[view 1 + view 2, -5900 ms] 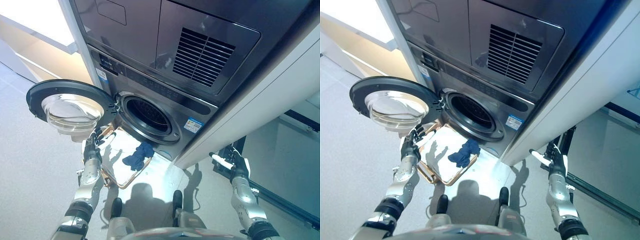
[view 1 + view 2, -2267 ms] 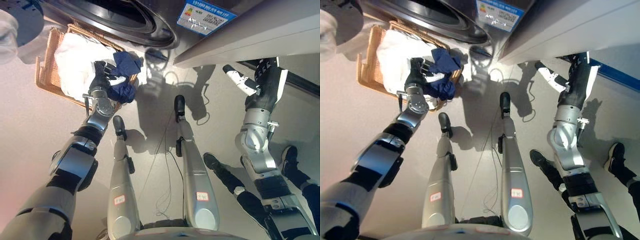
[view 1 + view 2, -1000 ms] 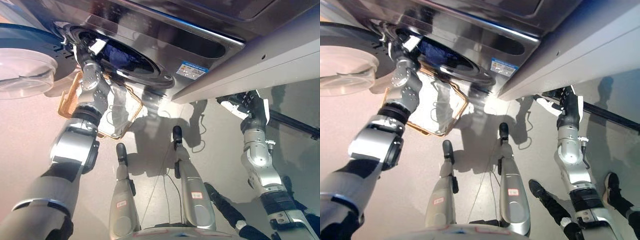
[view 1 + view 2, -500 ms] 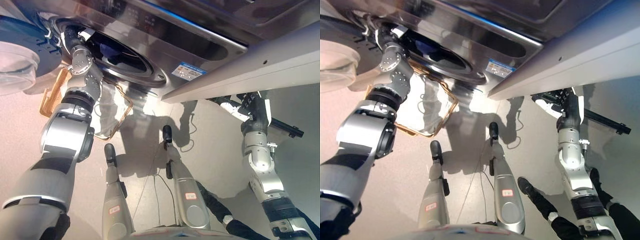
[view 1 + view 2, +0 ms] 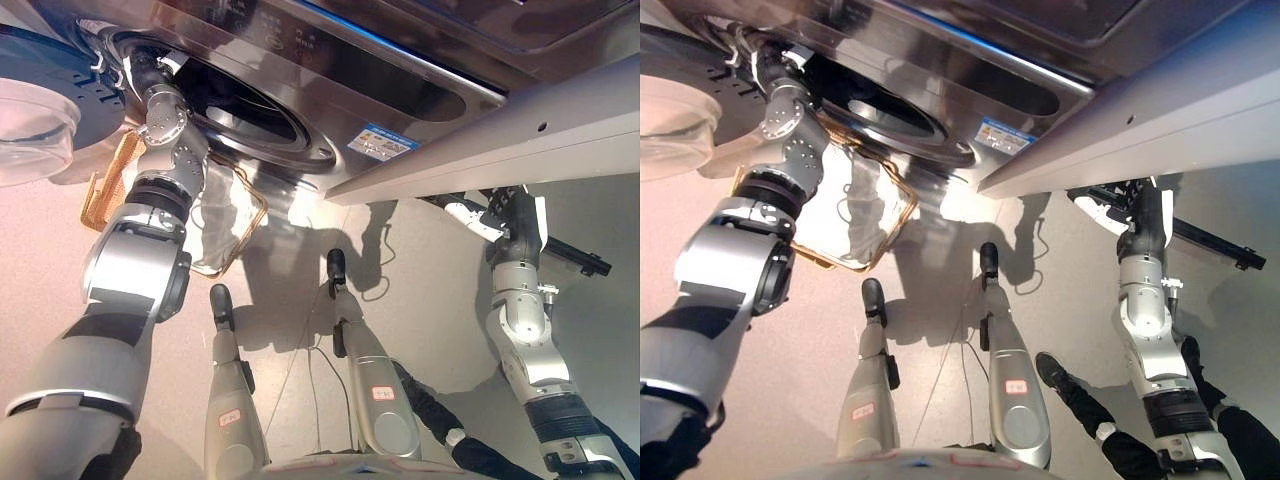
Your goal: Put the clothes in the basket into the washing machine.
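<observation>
The washing machine point(image 5: 330, 80) stands with its door point(image 5: 40, 95) swung wide to the left, and its drum opening point(image 5: 240, 105) reads dark inside; no cloth can be made out in it. On the floor below the opening sits the wicker basket point(image 5: 105, 185), its front corner near the machine's lower edge. White cloth point(image 5: 215, 215) lies in the basket, partly behind the left arm; whether it is a liner or laundry cannot be told.

The left robot hand point(image 5: 150, 70) is at the upper left rim of the drum opening, wrist turned up toward it. Its fingers are lost against the dark rim, so whether they are apart or together cannot be told. The right robot hand point(image 5: 500, 212) is held out well to the right, under the pale cabinet edge point(image 5: 500, 130), fingers spread loosely and holding nothing.

Half a second ago a dark blue garment showed inside the drum just beyond the left robot hand; that blue patch can no longer be seen. A couple of seconds ago the same blue garment lay at the basket's right edge beside that hand, and the basket now holds only the white cloth. The right robot hand has stayed in much the same place throughout.
</observation>
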Controlling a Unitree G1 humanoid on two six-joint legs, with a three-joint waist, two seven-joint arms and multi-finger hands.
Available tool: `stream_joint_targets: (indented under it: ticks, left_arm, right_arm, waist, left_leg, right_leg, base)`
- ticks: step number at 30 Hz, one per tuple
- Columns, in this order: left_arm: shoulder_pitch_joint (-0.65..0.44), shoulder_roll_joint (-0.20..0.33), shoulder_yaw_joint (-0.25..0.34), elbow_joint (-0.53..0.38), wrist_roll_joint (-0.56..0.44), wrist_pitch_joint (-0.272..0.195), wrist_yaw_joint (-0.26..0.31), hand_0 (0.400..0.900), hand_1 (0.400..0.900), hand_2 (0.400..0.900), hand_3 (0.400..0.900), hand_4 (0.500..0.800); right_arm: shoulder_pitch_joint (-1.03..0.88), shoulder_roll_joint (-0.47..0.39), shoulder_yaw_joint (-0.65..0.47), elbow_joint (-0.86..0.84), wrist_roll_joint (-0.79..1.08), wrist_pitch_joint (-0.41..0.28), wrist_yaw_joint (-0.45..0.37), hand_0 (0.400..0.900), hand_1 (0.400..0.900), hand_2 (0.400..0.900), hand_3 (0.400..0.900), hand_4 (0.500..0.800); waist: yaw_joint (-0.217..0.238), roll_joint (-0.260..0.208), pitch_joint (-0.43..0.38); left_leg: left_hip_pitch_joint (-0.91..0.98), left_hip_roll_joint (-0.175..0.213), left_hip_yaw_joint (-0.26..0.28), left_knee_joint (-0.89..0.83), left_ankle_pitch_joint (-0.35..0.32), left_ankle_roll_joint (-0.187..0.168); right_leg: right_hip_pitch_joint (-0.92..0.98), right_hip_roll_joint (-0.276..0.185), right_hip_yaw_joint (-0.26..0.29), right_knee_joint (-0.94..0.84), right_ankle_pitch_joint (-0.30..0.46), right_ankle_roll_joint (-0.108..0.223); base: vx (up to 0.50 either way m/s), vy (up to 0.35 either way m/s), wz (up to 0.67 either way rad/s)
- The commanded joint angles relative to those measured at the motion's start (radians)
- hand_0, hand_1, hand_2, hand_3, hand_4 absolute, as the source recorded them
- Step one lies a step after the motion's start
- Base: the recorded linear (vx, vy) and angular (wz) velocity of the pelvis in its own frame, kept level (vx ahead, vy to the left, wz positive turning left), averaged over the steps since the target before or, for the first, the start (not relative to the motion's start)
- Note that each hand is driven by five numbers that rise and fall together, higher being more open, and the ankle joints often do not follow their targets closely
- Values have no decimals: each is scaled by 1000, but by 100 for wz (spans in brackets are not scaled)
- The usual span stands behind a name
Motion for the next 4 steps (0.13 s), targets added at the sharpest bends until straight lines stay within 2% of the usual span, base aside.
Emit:
stream_joint_targets:
  ticks: [1,4]
  left_arm:
    - [81,-19,-4,-70,45,-127,-40,900,900,900,900,800]
    - [90,-15,-13,-69,63,-126,-44,900,900,900,900,800]
  right_arm:
    - [49,-10,-13,-40,-20,-100,-5,900,900,900,900,800]
    - [40,-9,-5,-32,-15,-100,1,900,900,900,900,800]
  waist:
    - [31,22,-206]
    - [35,20,-203]
  left_leg:
    - [56,-32,-26,-2,-52,65]
    - [63,-32,-27,-2,-52,64]
  right_leg:
    - [57,17,22,25,-28,60]
    - [64,13,20,28,-29,61]
  base:
    - [-3,-10,7]
    - [-13,-9,5]
